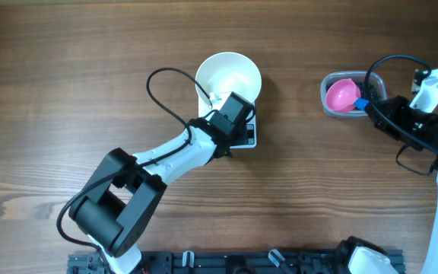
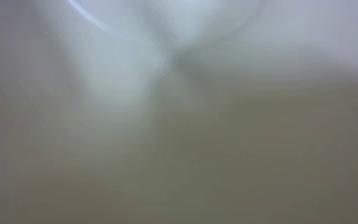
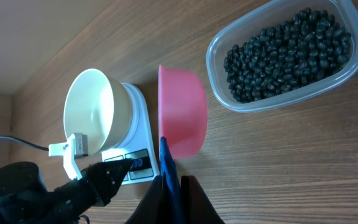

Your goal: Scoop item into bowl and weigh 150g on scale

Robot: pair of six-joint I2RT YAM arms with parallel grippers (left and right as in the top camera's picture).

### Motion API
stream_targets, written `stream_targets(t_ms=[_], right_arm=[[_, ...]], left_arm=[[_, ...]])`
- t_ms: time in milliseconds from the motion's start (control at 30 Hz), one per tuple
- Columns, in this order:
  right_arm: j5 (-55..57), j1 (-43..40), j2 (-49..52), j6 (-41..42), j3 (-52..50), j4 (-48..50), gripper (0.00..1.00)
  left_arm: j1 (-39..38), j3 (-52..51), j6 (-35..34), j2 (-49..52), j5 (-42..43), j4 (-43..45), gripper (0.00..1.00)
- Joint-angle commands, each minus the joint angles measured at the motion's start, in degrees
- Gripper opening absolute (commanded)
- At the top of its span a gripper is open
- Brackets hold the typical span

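Wood-grain counter [image 1: 67,91] shows in the overhead and right wrist views, brown and streaked. Near its middle stands a white kitchen scale [image 3: 140,109], and on the scale's platform sits the round white bowl [image 3: 95,112], upright, its rim reaching past the platform's back edge.

From the lower left a white and black arm reaches to the scale. The left tool [image 3: 120,168] has its fingers pressed together into one dark point. That point lies at the scale's front panel, by the display and buttons. Whether it touches the panel cannot be told. The left wrist camera gives only a pale blur.

Well to the right of the scale lies a clear plastic tub [image 3: 352,65]. The black beans [image 3: 284,53] are heaped inside it, more thickly toward its far end.

The right tool [image 3: 173,193] is clamped on the blue handle [image 3: 168,168] of a pink scoop [image 3: 185,112]. From the wrist camera the scoop is seen side-on, between the scale and the tub. From overhead it hangs over the tub, its pink hollow facing up.
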Motion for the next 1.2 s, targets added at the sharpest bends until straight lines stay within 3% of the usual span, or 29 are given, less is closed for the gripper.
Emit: stream_targets(t_ms=[0,133,400,667,867,1167], right_arm=[[0.5,-0.2,0.1,-1.2,1.1,-0.3,0.04],[0.5,-0.2,0.1,-1.2,1.1,-0.3,0.04],[1.6,-0.2,0.1,-1.2,1.1,-0.3,0.04],[1.6,-0.2,0.1,-1.2,1.1,-0.2,0.04],[1.6,-0.2,0.1,-1.2,1.1,1.4,0.05],[1.6,-0.2,0.1,-1.2,1.1,5.8,0.04]], left_arm=[[0.2,-1.6,-0.3,3.0,-0.2,-0.6,0.04],[0.5,-1.5,2.6,-0.4,3.2,-2.0,0.04],[0.4,-1.5,6.2,-20.9,3.3,-12.3,0.04],[0.9,-1.5,18.5,-35.9,1.0,-22.9,0.04],[3.3,-1.5,22.9,-37.9,-5.3,-26.5,0.04],[6.2,-1.5,43.8,-36.1,-4.4,-26.7,0.04]])
